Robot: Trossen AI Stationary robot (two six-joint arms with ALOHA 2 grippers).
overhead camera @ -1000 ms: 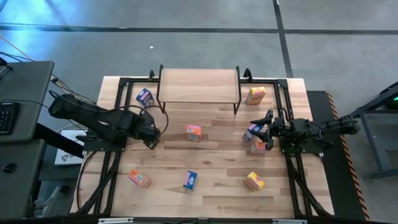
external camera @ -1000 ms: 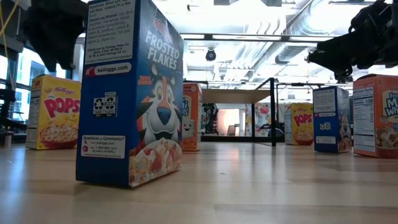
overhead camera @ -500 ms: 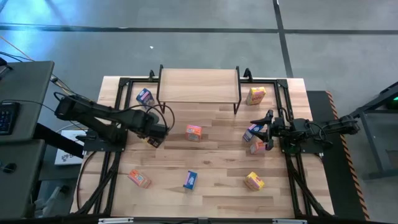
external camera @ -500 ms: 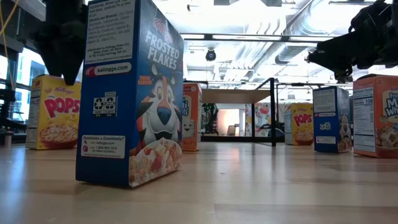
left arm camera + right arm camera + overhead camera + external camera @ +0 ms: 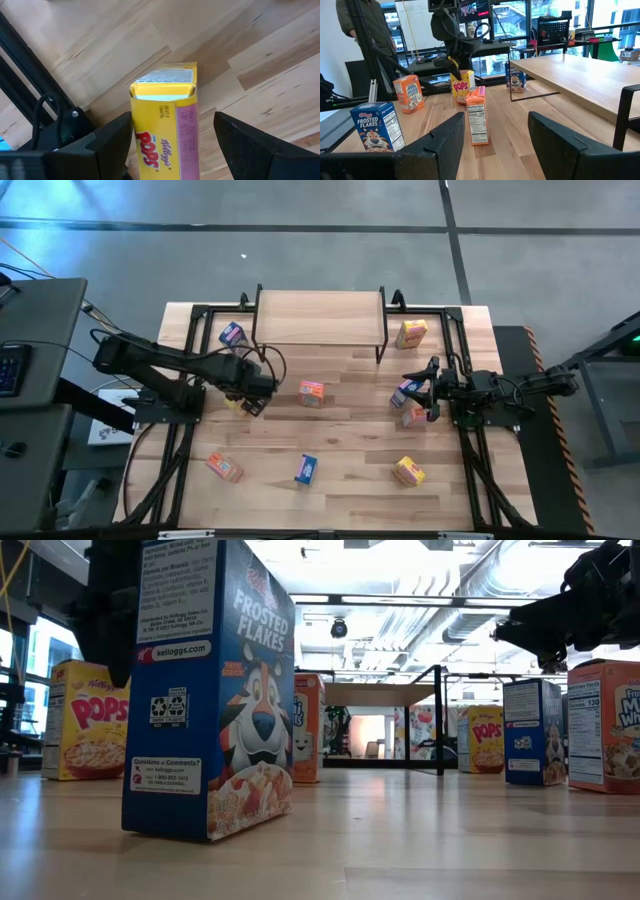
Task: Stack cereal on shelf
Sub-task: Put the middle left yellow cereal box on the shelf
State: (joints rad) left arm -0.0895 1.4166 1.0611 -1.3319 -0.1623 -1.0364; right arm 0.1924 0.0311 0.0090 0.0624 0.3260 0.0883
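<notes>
Left end effector (image 5: 172,145) points down over a yellow cereal box (image 5: 167,117) standing on the bench (image 5: 350,440), fingers wide, one on each side. Right end effector (image 5: 424,392), fingers apart and holding nothing, waits near the right edge. Shelf (image 5: 318,317) stands at the back.

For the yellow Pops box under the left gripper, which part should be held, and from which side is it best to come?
Probably from straight above, gripping near the top. The yellow Pops box stands upright on the table, and the left gripper hangs over it, open, one of its fingers beside each broad side. Closing across those sides should hold it.
</notes>
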